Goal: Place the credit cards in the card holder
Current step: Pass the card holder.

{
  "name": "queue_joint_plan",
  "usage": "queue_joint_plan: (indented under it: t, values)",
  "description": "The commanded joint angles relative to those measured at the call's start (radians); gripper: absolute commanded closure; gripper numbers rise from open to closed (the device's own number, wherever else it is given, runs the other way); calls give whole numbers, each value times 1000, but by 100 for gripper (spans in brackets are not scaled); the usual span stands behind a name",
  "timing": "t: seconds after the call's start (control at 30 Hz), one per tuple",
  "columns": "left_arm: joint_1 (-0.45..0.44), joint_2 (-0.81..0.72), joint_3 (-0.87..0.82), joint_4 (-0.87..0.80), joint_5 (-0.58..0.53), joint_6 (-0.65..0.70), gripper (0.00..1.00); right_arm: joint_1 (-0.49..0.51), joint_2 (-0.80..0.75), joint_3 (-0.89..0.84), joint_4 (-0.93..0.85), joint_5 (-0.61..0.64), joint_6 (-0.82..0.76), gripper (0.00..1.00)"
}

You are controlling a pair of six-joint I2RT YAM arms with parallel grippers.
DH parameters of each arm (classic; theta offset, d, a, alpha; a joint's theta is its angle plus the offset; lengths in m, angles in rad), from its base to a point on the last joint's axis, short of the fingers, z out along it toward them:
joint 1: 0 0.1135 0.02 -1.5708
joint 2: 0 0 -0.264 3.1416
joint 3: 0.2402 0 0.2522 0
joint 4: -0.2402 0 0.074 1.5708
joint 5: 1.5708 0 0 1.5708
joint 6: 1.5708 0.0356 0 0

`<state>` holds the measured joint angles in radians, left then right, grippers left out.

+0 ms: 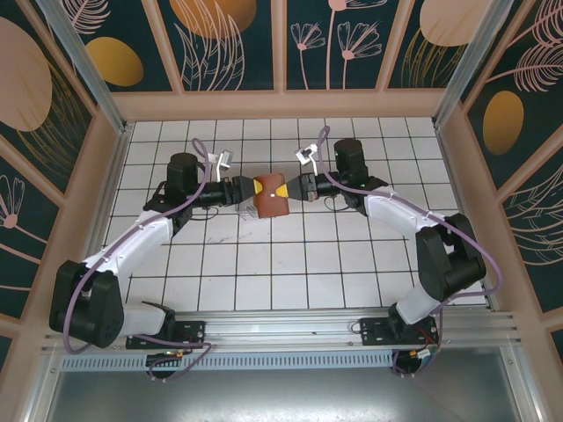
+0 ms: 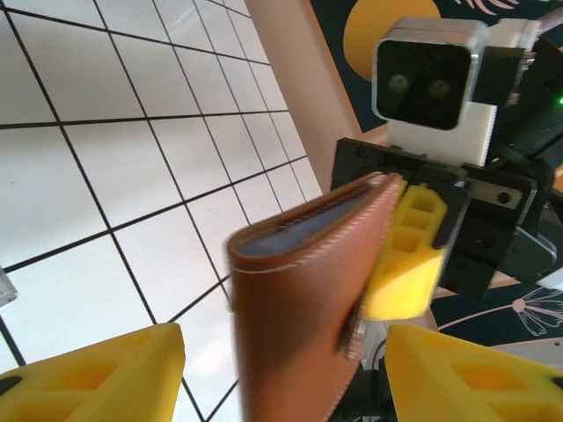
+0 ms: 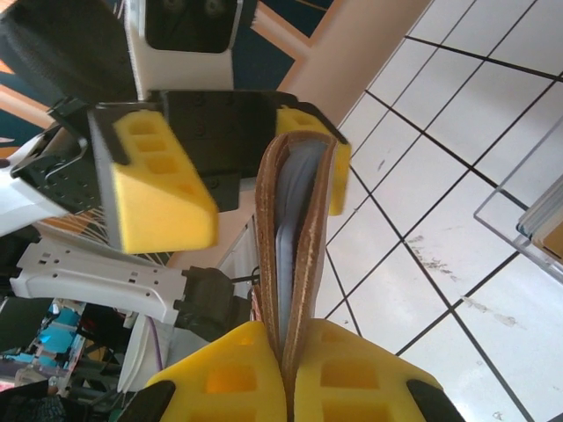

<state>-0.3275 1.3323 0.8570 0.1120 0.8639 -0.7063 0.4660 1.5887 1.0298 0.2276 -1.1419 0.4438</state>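
A: Where's the wallet (image 1: 271,195) sitting rn?
B: It's hanging mid-air over the tiled table (image 1: 290,264), between the two arms. The R gripper (image 3: 286,343) is pinching it at one edge, jaws clamped tight on the leather.
A: And the L gripper (image 2: 281,352)?
B: It's standing wide, one finger on each side of the wallet. One pad is sitting clear of it. The other is just beside or touching the far face, can't tell which. It's not gripping anything.
A: Are the cards going in?
B: A bluish-grey strip (image 3: 290,202) is showing between the leaves. Card or lining, can't tell.
A: What's worrying you?
B: Imo the wallet is riding on one pinch only. If the L gripper is closing off-centre or pushing sideways, it's prob going to twist the wallet in the other's pads, and then it could be slipping out and dropping to the table. Also, w/ the leaves nearly shut, a card coming in is likely catching on the edge instead of sliding into a slot. And the grippers are working v close together, so a small misjudgement means fingers bumping.
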Motion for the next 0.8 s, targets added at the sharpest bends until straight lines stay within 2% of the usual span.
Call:
queue_joint_plan:
  t: [0.0,0.13,0.2,0.3,0.4,0.43,0.47,0.6,0.63,0.77]
  values:
    - [-3,31,22,-32,-15,37,38,-1,-34,8,52,-74,-7,100]
    - [-8,49,7,51,52,6,41,-1,-35,13,72,-73,10,100]
    - [-10,47,5,92,93,0,53,0,-13,29,72,-83,15,99]
    - [-10,37,7,113,107,10,83,5,1,42,99,-64,39,96]
    - [-11,44,1,133,123,4,95,1,18,54,93,-28,41,91]
    - [-10,44,1,129,121,3,99,-1,24,65,72,-6,37,87]
    - [-11,43,-2,122,111,4,100,-1,25,74,42,26,29,78]
    - [-10,42,-19,122,32,-25,100,4,-6,79,-139,329,-93,57]
    - [-10,43,-18,115,16,-35,100,8,-15,78,-163,393,-107,55]
    - [-10,32,-15,28,-174,-39,100,86,-60,89,-274,688,-181,53]
